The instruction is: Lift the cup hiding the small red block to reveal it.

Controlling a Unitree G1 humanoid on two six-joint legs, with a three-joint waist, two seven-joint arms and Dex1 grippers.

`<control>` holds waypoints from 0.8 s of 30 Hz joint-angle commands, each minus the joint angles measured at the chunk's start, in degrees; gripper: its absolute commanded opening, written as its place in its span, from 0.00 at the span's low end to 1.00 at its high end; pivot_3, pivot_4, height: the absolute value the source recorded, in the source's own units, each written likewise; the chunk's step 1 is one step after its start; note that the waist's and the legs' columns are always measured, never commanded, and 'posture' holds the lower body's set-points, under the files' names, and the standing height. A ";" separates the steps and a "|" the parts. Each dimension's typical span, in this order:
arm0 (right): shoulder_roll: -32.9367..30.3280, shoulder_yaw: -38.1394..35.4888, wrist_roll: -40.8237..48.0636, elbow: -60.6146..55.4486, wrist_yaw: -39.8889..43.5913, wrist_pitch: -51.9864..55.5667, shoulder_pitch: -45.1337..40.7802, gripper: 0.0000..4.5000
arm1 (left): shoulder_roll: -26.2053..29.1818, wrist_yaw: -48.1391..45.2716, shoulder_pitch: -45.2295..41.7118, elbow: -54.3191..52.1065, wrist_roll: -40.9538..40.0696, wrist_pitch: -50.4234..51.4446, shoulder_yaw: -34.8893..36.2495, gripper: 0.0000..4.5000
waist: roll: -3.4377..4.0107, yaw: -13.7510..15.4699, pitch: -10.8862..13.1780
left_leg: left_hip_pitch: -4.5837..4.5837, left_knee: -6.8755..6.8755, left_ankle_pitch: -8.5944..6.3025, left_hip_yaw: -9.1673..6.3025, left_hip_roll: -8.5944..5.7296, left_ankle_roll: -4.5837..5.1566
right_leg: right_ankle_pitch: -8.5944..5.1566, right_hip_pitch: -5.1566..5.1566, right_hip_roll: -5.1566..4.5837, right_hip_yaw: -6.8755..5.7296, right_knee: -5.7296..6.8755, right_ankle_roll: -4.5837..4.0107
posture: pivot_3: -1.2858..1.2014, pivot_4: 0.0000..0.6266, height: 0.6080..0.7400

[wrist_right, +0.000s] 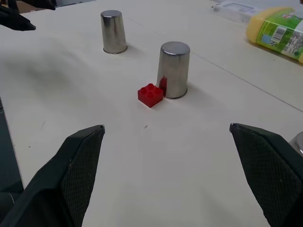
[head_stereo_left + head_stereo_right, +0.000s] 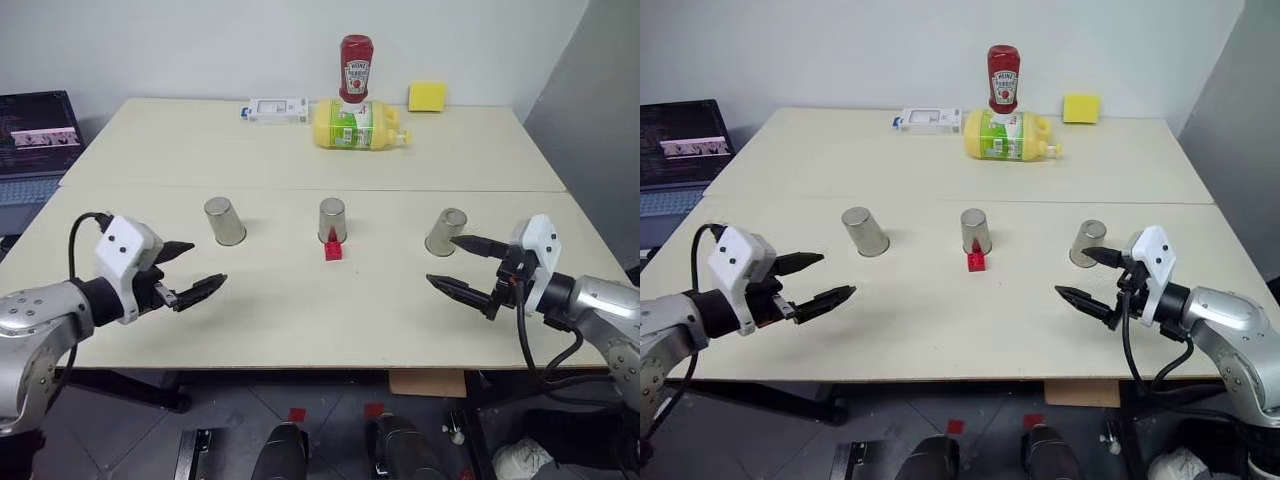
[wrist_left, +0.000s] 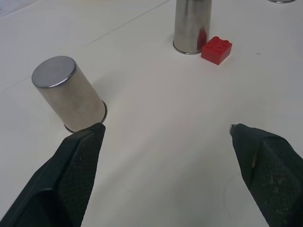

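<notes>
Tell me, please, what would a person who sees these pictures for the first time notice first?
Three upturned metal cups stand in a row across the table, and the small red block lies in the open, right in front of the middle cup. Behind them a red ketchup bottle stands on top of a yellow bottle lying on its side.

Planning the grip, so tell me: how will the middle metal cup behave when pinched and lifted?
The middle cup looks rigid, so it shouldn't deform. Its polished, tapered wall may slip between the fingers. It stands upside down and is tall for its base, so a sideways nudge could tip it toward the red block.
</notes>
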 commanded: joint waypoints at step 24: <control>-1.54 -3.80 1.69 -1.72 -1.84 2.11 -2.01 1.00 | 1.16 1.46 -2.10 -4.69 -2.78 2.91 1.03 1.00 | 0.00 0.02 0.00 | -0.03 -0.01 0.00 0.00 -0.01 0.00 | 0.01 -0.01 0.00 0.01 -0.01 0.02 | 0.52 0.24 1.00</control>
